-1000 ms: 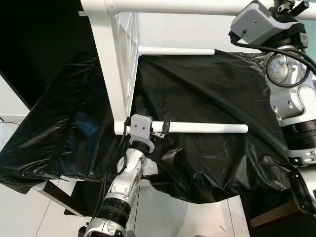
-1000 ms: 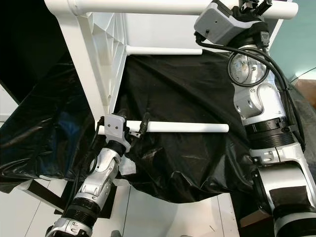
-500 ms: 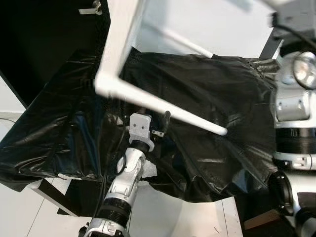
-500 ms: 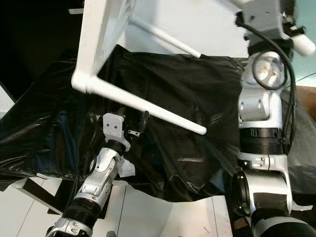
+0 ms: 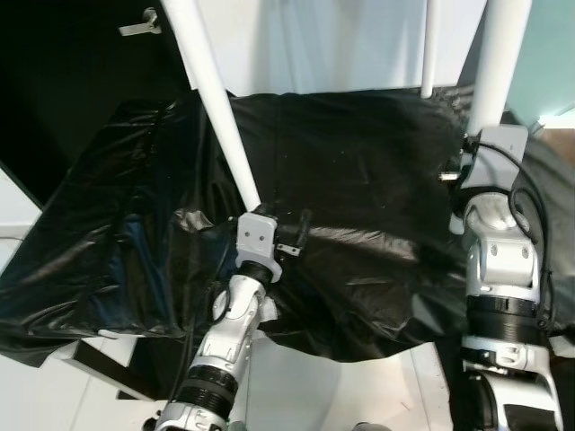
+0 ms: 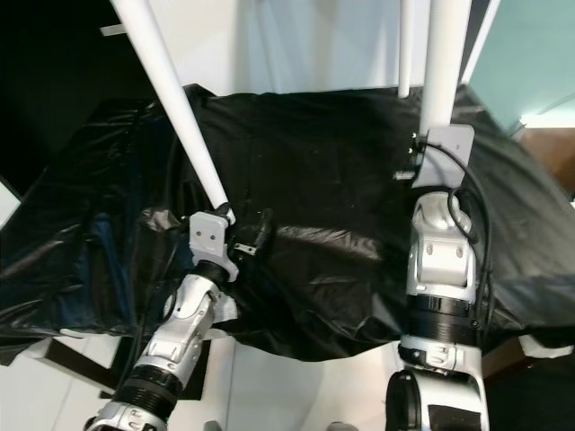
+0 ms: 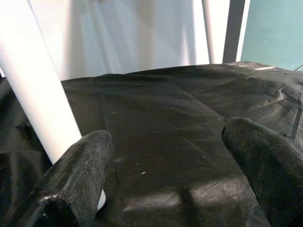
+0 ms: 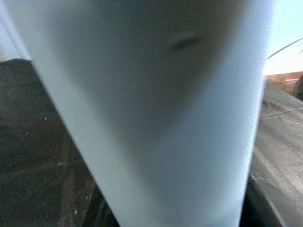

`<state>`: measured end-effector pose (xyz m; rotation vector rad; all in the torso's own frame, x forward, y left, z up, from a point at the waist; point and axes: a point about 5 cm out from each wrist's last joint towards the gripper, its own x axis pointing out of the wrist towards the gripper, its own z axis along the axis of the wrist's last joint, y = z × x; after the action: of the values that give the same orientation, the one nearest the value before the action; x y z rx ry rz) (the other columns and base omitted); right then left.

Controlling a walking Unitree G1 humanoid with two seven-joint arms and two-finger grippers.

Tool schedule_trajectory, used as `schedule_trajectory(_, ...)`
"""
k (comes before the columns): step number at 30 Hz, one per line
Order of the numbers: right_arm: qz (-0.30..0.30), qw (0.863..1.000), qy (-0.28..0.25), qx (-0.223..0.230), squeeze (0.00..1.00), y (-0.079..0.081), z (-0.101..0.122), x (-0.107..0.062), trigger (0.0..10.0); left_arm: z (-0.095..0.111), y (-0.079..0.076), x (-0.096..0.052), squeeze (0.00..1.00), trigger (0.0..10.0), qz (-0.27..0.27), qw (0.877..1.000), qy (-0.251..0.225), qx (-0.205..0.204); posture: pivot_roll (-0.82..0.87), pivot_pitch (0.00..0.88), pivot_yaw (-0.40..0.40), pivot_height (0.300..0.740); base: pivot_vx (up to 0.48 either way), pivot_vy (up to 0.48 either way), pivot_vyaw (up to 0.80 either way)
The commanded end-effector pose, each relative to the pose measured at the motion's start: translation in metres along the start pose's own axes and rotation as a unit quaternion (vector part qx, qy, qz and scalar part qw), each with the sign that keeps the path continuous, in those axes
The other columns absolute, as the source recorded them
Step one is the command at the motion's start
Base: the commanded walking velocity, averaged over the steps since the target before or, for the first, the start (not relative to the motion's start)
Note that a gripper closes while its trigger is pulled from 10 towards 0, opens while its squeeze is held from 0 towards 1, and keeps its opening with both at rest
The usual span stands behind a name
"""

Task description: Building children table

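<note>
The white children's table is held up with its legs above a black plastic sheet. Its front left leg slants down to a foot beside my left gripper. That gripper is open and holds nothing; one of its fingers is next to the leg's foot, whether touching I cannot tell. My right gripper is shut on the thick right leg, low on it, and the wrist housing hides the fingers. A thinner leg stands further back.
The sheet covers a low surface whose front edge drops to a white floor. A dark panel is at the far left and a teal wall at the right. A dark wooden edge pokes out under the sheet.
The table frame has swung from lying on its side to legs pointing down towards the sheet. My right arm came down with it. The left gripper has stayed in place, open.
</note>
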<state>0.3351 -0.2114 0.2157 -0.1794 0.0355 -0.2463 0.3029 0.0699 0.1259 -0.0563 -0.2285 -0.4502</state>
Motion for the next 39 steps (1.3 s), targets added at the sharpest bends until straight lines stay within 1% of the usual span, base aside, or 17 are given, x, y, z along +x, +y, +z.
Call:
schedule_trajectory(1, 0.075, 0.997, 0.008, -0.007, 0.00, 0.025, 0.003, -0.004, 0.0, -0.002, -0.001, -0.001, 0.00, 10.0, -0.018, 1.000, 0.009, 0.005, -0.06, 0.007, 0.034, 0.740, 0.000, 0.000, 0.00)
schedule_trajectory(3, 0.099, 0.995, 0.009, -0.018, 0.00, 0.033, 0.000, -0.009, 0.0, -0.002, -0.001, -0.002, 0.00, 10.0, -0.018, 1.000, 0.010, 0.005, -0.06, 0.009, 0.034, 0.740, 0.000, 0.000, 0.00)
schedule_trajectory(4, 0.130, 0.991, 0.012, -0.033, 0.00, 0.046, -0.006, -0.022, 0.0, -0.003, -0.002, -0.003, 0.00, 10.0, -0.019, 1.000, 0.011, 0.005, -0.07, 0.014, 0.035, 0.740, 0.000, 0.000, 0.00)
schedule_trajectory(6, 0.153, 0.987, 0.018, -0.044, 0.00, 0.060, -0.015, -0.035, 0.0, -0.004, -0.003, -0.004, 0.00, 10.0, -0.021, 1.000, 0.013, 0.005, -0.07, 0.018, 0.033, 0.740, 0.000, 0.000, 0.00)
schedule_trajectory(9, 0.149, 0.987, 0.025, -0.047, 0.00, 0.065, -0.026, -0.049, 0.0, -0.005, -0.004, -0.004, 0.00, 10.0, -0.023, 1.000, 0.015, 0.004, -0.07, 0.021, 0.031, 0.740, 0.000, 0.000, 0.00)
schedule_trajectory(11, 0.136, 0.989, 0.010, -0.055, 0.00, 0.065, -0.034, -0.065, 0.0, -0.005, -0.005, -0.004, 0.00, 10.0, -0.024, 1.000, 0.016, 0.003, -0.08, 0.023, 0.032, 0.740, 0.000, 0.000, 0.00)
schedule_trajectory(18, 0.148, 0.986, 0.013, -0.079, 0.00, 0.056, -0.074, -0.102, 0.0, -0.006, -0.006, -0.004, 0.00, 10.0, -0.027, 1.000, 0.016, 0.003, -0.09, 0.030, 0.030, 0.740, 0.000, 0.000, 0.00)
schedule_trajectory(20, 0.147, 0.986, 0.021, -0.078, 0.00, 0.053, -0.080, -0.109, 0.6, -0.006, -0.005, -0.004, 0.00, 10.0, -0.025, 1.000, 0.017, 0.003, -0.10, 0.031, 0.031, 0.740, 0.000, 0.000, 0.00)
schedule_trajectory(21, 0.146, 0.986, 0.022, -0.079, 0.00, 0.052, -0.082, -0.111, 0.6, -0.006, -0.005, -0.005, 0.00, 10.0, -0.025, 1.000, 0.018, 0.003, -0.10, 0.031, 0.032, 0.740, 0.000, 0.000, 0.00)
schedule_trajectory(22, 0.147, 0.986, 0.019, -0.076, 0.00, 0.050, -0.082, -0.113, 0.0, -0.006, -0.005, -0.005, 0.00, 10.0, -0.026, 1.000, 0.018, 0.004, -0.10, 0.031, 0.034, 0.740, 0.000, 0.000, 0.00)
schedule_trajectory(24, 0.162, 0.984, 0.012, -0.073, 0.00, 0.047, -0.085, -0.124, 0.0, -0.006, -0.006, -0.004, 0.00, 10.0, -0.028, 0.999, 0.018, 0.004, -0.11, 0.034, 0.035, 0.740, 0.000, 0.000, 0.00)
schedule_trajectory(29, 0.157, 0.984, 0.049, -0.066, 0.00, 0.024, -0.108, -0.156, 0.0, -0.006, -0.005, -0.004, 0.00, 10.0, -0.030, 0.999, 0.019, 0.004, -0.13, 0.043, 0.035, 0.740, 0.000, 0.000, 0.00)
schedule_trajectory(35, 0.141, 0.988, 0.048, -0.051, 0.00, 0.016, -0.109, -0.167, 0.0, -0.006, -0.008, -0.002, 0.00, 10.0, -0.036, 0.999, 0.020, 0.003, -0.14, 0.042, 0.038, 0.740, 0.000, 0.000, 0.00)
schedule_trajectory(36, 0.134, 0.988, 0.052, -0.059, 0.00, 0.012, -0.114, -0.171, 3.5, -0.006, -0.008, -0.001, 0.00, 10.0, -0.036, 0.999, 0.020, 0.002, -0.14, 0.041, 0.037, 0.740, 0.000, 0.000, 0.00)
schedule_trajectory(37, 0.132, 0.988, 0.054, -0.063, 0.00, 0.011, -0.116, -0.172, 3.5, -0.006, -0.007, -0.001, 0.00, 10.0, -0.035, 0.999, 0.020, 0.002, -0.14, 0.041, 0.037, 0.740, 0.000, 0.000, 0.00)
schedule_trajectory(38, 0.129, 0.988, 0.053, -0.065, 0.00, 0.011, -0.117, -0.172, 10.0, -0.006, -0.007, -0.001, 0.00, 10.0, -0.036, 0.999, 0.020, 0.002, -0.14, 0.041, 0.037, 0.740, 0.000, 0.000, 0.00)
schedule_trajectory(39, 0.125, 0.989, 0.051, -0.067, 0.00, 0.011, -0.118, -0.171, 10.0, -0.006, -0.008, -0.001, 0.00, 10.0, -0.036, 0.999, 0.020, 0.002, -0.14, 0.041, 0.037, 0.740, 0.000, 0.000, 0.00)
